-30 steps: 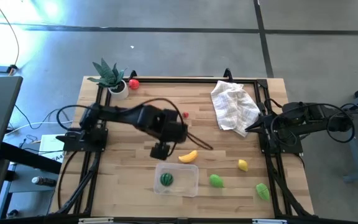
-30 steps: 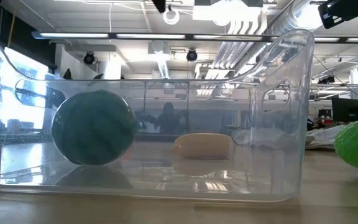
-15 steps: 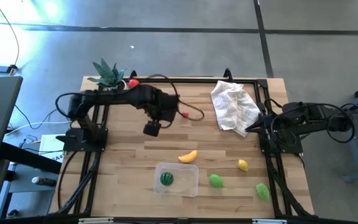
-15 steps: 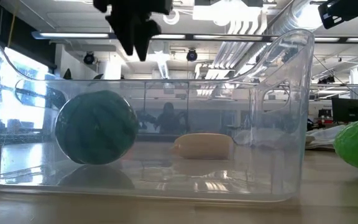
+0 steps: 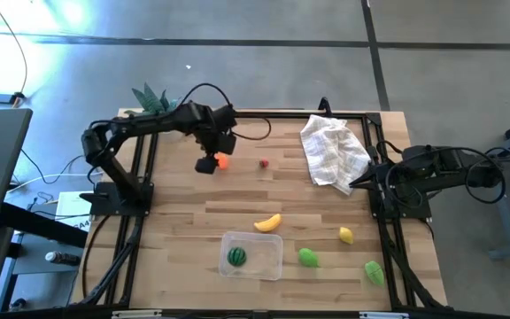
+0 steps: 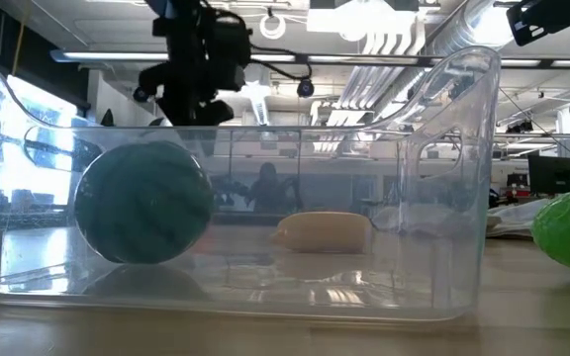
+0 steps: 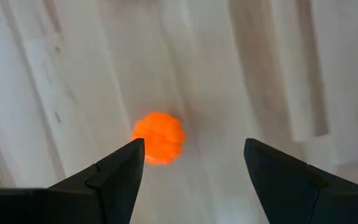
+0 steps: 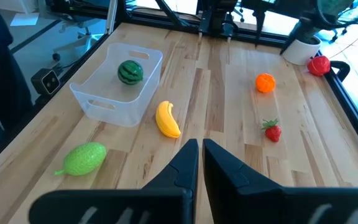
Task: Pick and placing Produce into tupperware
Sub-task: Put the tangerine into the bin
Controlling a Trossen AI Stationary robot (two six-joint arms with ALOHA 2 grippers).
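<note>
Orange fruit lies below the open left gripper fingers

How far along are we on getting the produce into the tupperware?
Done: only the watermelon sits in the tupperware. In hand: nothing; the left claw hangs open over the orange. Left: banana, lemon, strawberry and two green pieces. The right claw waits shut.

I'm seeing a crumpled white checked cloth lying on the wooden tabletop, and a spiky green plant sitting at the far left corner.
</note>
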